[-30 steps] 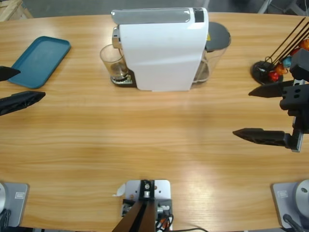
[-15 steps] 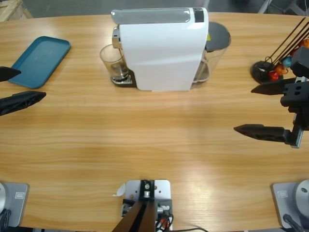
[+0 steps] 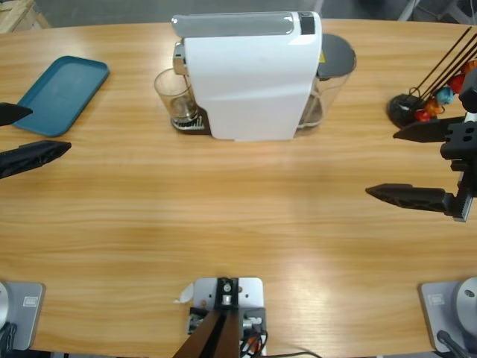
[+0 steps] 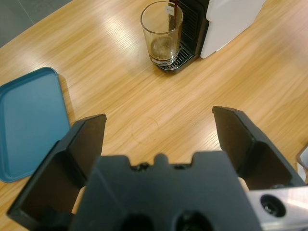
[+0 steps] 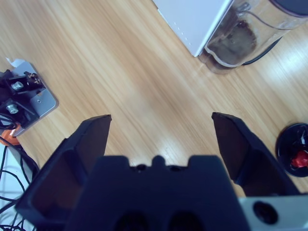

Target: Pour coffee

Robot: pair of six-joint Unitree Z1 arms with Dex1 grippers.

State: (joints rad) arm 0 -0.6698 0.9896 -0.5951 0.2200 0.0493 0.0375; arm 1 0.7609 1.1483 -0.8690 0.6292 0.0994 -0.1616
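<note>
A clear glass (image 3: 173, 95) stands on the drip grate under the spout of the white coffee machine (image 3: 250, 78). A shallow layer of dark coffee (image 4: 161, 48) lies in the bottom of the glass (image 4: 162, 33). My left gripper (image 3: 49, 130) is open at the table's left edge, well short of the glass, with nothing between its fingers. In its own wrist view the left gripper (image 4: 159, 122) points toward the glass. My right gripper (image 3: 381, 164) hangs open and empty at the right side of the table. The right gripper (image 5: 161, 120) looks down on bare wood.
A teal tray (image 3: 61, 93) lies at the back left, near the left gripper. A black capsule stand (image 3: 411, 110) with coloured capsules sits at the far right, just behind the right gripper. The machine's water tank (image 5: 243, 33) bulges out on its right side.
The right gripper has drifted a little to the right and toward the table's far side, still open. The left gripper and the glass have not moved.
</note>
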